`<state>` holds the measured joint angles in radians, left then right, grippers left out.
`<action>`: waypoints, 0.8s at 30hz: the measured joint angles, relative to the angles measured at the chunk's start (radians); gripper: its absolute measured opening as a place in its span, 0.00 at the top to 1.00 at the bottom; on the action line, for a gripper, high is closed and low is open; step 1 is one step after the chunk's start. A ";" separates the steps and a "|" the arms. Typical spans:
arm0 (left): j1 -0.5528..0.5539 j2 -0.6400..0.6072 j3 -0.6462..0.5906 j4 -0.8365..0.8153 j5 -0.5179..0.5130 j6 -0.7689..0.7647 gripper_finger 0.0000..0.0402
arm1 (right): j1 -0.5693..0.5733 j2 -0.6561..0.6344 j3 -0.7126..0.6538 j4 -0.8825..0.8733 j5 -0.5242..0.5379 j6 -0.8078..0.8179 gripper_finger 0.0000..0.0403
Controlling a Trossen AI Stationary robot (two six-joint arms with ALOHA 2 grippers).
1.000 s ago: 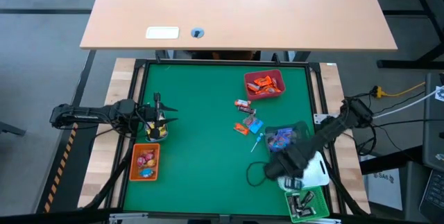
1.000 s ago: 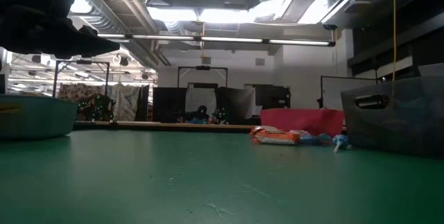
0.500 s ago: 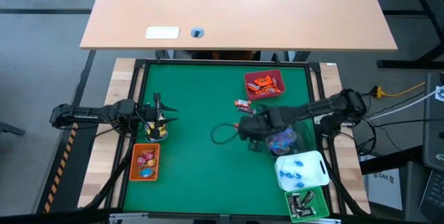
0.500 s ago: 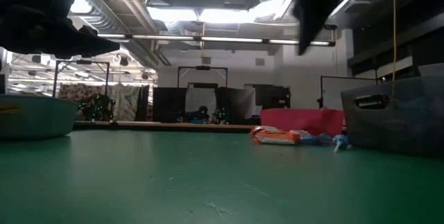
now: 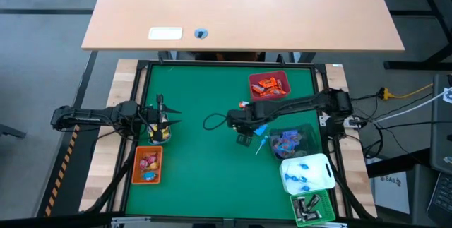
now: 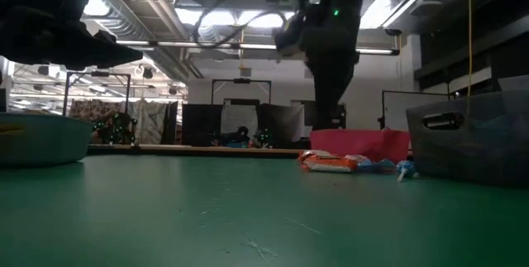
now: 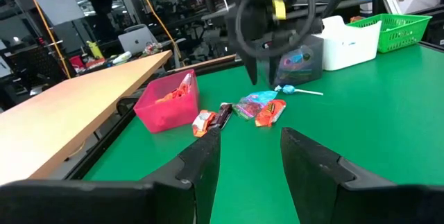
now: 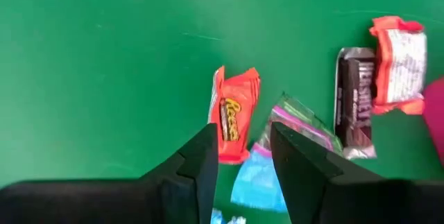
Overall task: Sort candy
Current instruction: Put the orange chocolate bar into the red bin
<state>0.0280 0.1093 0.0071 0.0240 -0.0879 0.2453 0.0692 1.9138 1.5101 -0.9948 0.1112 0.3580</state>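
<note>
Right gripper (image 8: 239, 156), fingers apart and empty, hovers over the orange candy (image 8: 234, 115); descending, it could snag the neighbouring pink wrapper (image 8: 297, 121) too.

We note the surface (image 5: 198, 157) is matt green, faintly scuffed. Candy (image 8: 234, 113) wrappers look glossy, crinkled film. Red bin (image 7: 165, 102) appears smooth plastic.

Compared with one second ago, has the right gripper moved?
Yes. The right gripper has moved from beside the white bin toward the table's middle, and is now above the loose candy below the red bin.
</note>
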 joint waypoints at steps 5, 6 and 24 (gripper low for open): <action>0.000 0.000 0.000 0.000 0.000 0.000 0.65 | -0.006 0.066 0.000 0.011 -0.001 -0.049 0.67; 0.000 0.000 0.000 0.000 0.000 0.000 0.65 | -0.006 0.077 0.000 0.012 -0.002 -0.052 0.67; 0.000 0.000 0.000 0.000 0.000 0.000 0.65 | -0.004 0.182 0.002 0.044 -0.012 -0.109 0.67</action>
<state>0.0280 0.1093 0.0071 0.0242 -0.0879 0.2451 0.0650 2.0956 1.5124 -0.9508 0.0995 0.2489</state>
